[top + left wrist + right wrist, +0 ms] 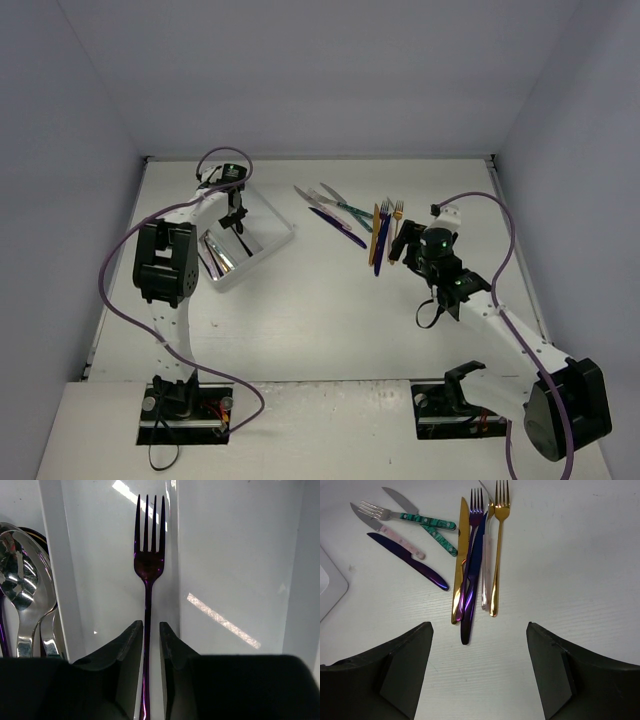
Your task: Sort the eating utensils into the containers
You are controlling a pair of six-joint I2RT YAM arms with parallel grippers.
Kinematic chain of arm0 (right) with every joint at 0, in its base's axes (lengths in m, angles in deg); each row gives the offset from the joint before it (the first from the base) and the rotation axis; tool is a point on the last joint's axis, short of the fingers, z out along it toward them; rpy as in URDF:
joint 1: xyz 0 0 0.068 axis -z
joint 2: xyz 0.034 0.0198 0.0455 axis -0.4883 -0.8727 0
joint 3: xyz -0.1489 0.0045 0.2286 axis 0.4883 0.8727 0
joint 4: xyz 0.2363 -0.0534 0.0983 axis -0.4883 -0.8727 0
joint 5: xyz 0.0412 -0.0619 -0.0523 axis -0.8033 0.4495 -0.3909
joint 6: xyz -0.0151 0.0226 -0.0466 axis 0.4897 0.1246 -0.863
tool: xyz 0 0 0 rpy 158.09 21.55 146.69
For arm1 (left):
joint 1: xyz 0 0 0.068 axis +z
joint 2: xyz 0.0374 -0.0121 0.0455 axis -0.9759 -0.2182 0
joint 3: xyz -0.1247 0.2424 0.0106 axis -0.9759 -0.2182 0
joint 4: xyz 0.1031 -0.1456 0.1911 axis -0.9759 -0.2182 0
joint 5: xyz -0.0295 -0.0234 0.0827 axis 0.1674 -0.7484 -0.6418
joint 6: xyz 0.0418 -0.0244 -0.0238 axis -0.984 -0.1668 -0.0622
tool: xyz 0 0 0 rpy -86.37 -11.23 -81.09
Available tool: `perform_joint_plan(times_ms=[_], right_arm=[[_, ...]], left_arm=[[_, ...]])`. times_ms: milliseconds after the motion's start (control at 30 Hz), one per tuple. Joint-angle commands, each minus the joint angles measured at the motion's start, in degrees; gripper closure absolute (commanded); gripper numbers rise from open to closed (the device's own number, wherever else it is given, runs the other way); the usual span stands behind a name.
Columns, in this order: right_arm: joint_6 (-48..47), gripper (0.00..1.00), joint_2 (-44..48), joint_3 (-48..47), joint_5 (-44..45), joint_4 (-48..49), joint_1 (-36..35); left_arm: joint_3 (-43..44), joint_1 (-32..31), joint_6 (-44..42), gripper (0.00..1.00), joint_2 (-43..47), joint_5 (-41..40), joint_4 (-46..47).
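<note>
The white tray (285,238) sits at the back left. In the left wrist view a purple fork (148,565) lies flat in the tray's (235,555) middle compartment. My left gripper (151,630) straddles the fork's handle with its jaws only slightly apart, and a gap shows beside the handle. Silver spoons (22,590) lie in the compartment to the left. My right gripper (480,670) is wide open and empty, just short of a bundle of utensils on the table: a gold knife (461,555), a dark blue knife (472,580), a purple fork (476,510) and a gold fork (499,540).
Left of the bundle lie a purple knife (410,560), two teal-handled pieces (432,525) and a pink-handled knife (395,536). These loose utensils (345,215) lie between the arms at the back. The tray's corner (330,587) shows at the left edge of the right wrist view.
</note>
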Motion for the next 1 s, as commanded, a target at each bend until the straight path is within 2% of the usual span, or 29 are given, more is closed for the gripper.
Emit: perform_joint_plan(times_ms=[0, 233, 333, 567, 700, 800, 900, 967], right_arm=[[0.67, 0.27, -0.89, -0.24, 0.05, 2.45, 0.34], [0.56, 0.27, -2.59, -1.48, 1.26, 2.41, 0.59], [1.35, 0.27, -5.86, -2.74, 1.72, 2.34, 0.94], [2.18, 0.31, -16.93, -8.47, 2.87, 2.50, 3.10], [1.64, 0.41, -23.86, -13.83, 3.73, 2.73, 5.79], [0.53, 0.50, -28.36, -17.45, 4.90, 2.77, 7.05], [-0.84, 0.63, -35.27, -22.76, 3.94, 2.86, 8.08], [-1.51, 0.64, -38.31, -26.11, 3.68, 2.90, 8.37]], left_arm=[[0.44, 0.54, 0.43, 0.80, 2.85, 0.80, 1.49], [-1.43, 0.56, 0.85, 0.65, 8.07, 4.00, 2.02], [-3.96, 0.57, -0.95, 0.58, 13.40, 6.48, 6.20], [-3.94, -0.11, -12.51, 0.34, 25.17, 10.85, 7.43], [-6.69, -0.13, -21.37, 0.26, 34.29, 9.65, 6.54], [-9.76, -0.07, -24.79, 0.22, 39.50, 9.37, 6.09], [-16.88, 0.05, -30.05, 0.19, 46.44, 11.13, 6.37], [-21.94, 0.05, -31.57, 0.17, 50.66, 11.56, 6.08]])
